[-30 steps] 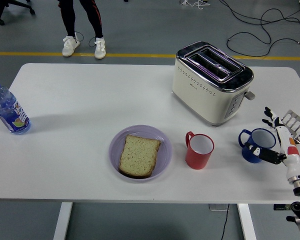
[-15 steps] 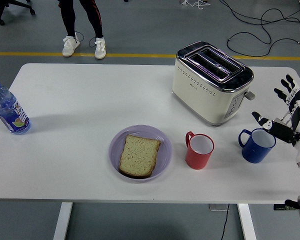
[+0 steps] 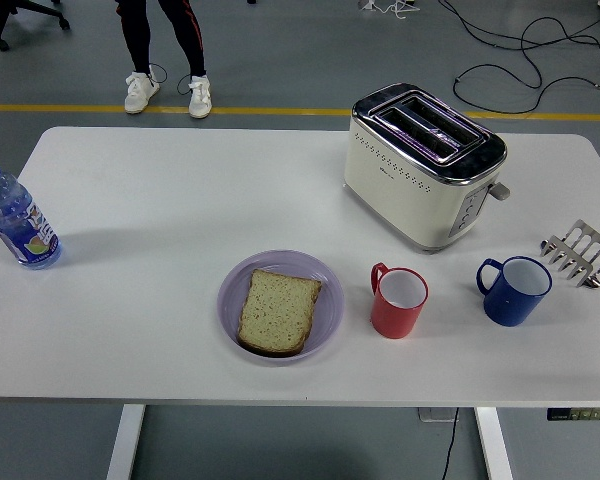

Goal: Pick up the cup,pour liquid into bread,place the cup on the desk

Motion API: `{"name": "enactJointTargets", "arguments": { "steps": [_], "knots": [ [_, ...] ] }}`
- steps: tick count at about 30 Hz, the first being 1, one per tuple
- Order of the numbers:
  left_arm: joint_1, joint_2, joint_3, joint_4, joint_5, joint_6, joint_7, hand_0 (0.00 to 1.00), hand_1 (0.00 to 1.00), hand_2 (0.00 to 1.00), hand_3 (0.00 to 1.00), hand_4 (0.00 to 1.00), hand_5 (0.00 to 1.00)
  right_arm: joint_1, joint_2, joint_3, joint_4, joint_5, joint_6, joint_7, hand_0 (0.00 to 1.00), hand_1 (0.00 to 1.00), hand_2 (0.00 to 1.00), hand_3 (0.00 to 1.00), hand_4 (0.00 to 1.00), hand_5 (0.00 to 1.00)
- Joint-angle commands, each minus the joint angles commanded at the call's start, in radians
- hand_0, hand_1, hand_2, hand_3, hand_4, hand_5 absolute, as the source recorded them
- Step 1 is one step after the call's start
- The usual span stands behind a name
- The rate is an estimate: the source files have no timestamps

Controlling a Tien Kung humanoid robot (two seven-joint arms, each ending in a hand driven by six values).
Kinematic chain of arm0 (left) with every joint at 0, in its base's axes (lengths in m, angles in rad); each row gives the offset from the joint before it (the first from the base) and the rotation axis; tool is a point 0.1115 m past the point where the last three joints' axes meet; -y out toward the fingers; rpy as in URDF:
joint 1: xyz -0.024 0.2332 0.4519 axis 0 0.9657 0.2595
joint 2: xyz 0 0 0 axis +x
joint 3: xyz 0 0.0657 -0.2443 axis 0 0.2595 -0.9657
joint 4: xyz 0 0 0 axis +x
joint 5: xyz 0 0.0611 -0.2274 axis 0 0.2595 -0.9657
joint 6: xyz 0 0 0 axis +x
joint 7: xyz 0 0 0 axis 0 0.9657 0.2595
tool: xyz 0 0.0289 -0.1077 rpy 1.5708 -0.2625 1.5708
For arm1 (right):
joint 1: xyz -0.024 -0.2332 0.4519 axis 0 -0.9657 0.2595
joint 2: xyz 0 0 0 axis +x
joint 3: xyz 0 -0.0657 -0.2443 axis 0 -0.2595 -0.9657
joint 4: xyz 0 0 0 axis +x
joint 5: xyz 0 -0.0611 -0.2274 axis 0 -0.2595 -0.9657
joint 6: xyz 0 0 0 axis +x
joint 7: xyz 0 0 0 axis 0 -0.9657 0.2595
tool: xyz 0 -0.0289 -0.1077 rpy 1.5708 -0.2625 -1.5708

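Observation:
A blue cup (image 3: 516, 291) stands upright on the white table (image 3: 160, 200) at the right, its handle pointing left. A red cup (image 3: 398, 300) stands to its left, handle at upper left. A slice of bread (image 3: 278, 311) lies in a lilac plate (image 3: 323, 322) at the table's front middle. Only a fingertip of the right robot hand shows in the head view. Nothing touches either cup.
A cream toaster (image 3: 424, 163) stands behind the cups. A metal toast rack (image 3: 580, 252) sits at the right edge. A water bottle (image 3: 17, 220) stands at the far left. A person's legs and white shoes (image 3: 166, 92) show beyond the table.
The right hand was beside the blue cup, rose up along the right edge with fingers spread, and has now almost left the picture. The blue cup stays where it was.

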Motion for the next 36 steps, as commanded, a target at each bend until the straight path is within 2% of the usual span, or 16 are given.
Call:
{"name": "enactJointTargets", "arguments": {
  "steps": [8,10,11,16,36],
  "knots": [
    [-0.003,0.000,-0.005,0.000,0.003,0.003,-0.002,0.656,0.689,0.706,0.590,0.304,0.869,0.011,0.008,0.072,-0.114,0.314,0.066,-0.111,0.718,0.662,0.677,0.627,0.647,0.201],
    [-0.002,0.000,-0.007,0.000,0.003,0.002,-0.002,0.656,0.689,0.706,0.590,0.304,0.869,0.012,0.009,0.077,-0.131,0.323,0.072,-0.123,0.718,0.662,0.677,0.627,0.647,0.201],
    [-0.002,0.000,-0.007,0.000,0.003,0.002,-0.002,0.657,0.689,0.706,0.590,0.304,0.870,0.012,0.009,0.078,-0.136,0.324,0.073,-0.126,0.722,0.663,0.675,0.627,0.657,0.238],
    [-0.002,0.000,-0.007,0.000,0.006,0.002,-0.002,0.657,0.689,0.706,0.590,0.304,0.870,0.020,0.014,0.075,-0.175,0.325,0.087,-0.134,0.722,0.663,0.675,0.627,0.657,0.238],
    [-0.002,0.000,-0.005,0.000,0.002,0.002,-0.002,0.657,0.690,0.707,0.590,0.306,0.870,0.040,0.010,0.066,-0.202,0.394,0.084,-0.131,0.721,0.663,0.675,0.630,0.649,0.256]
  ]
}}
